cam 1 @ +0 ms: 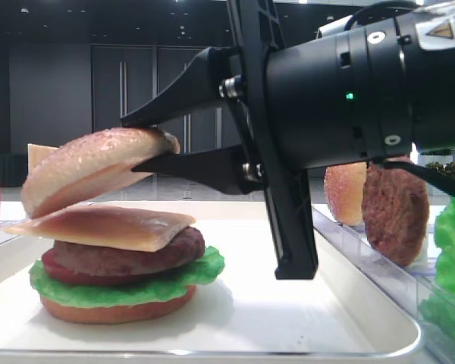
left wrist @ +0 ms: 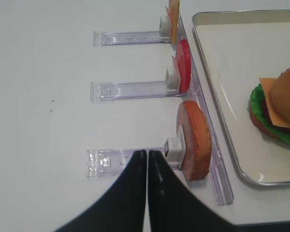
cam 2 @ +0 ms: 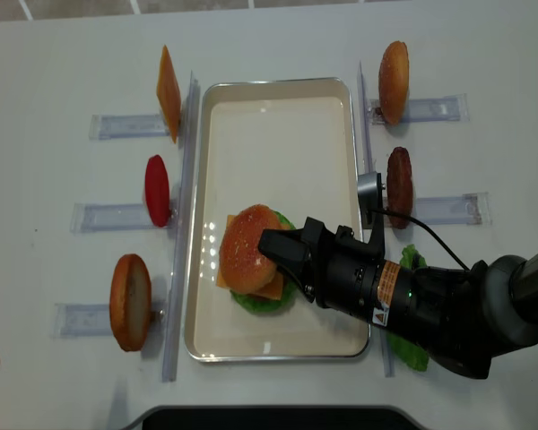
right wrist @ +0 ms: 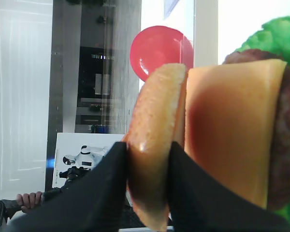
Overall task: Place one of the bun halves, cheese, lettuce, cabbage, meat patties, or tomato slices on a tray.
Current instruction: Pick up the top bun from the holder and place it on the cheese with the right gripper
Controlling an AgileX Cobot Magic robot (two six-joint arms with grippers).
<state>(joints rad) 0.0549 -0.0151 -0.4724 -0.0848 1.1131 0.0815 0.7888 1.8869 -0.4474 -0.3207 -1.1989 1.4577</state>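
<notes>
Clear rack strips (cam 2: 181,224) flank both sides; white table (left wrist: 43,63) beneath

Bright, even overhead light, soft shadows; close wrist foregrounds blur.

My white table (cam 2: 63,63) carries the cream tray (cam 2: 278,107) at its centre. Clear plastic rack strips (cam 2: 121,125) lie directly on it along both sides of the tray, three on my left and others on my right.

Bun half (cam 1: 91,171) tilted above cheese (cam 1: 106,227) — seemingly touching.
</notes>
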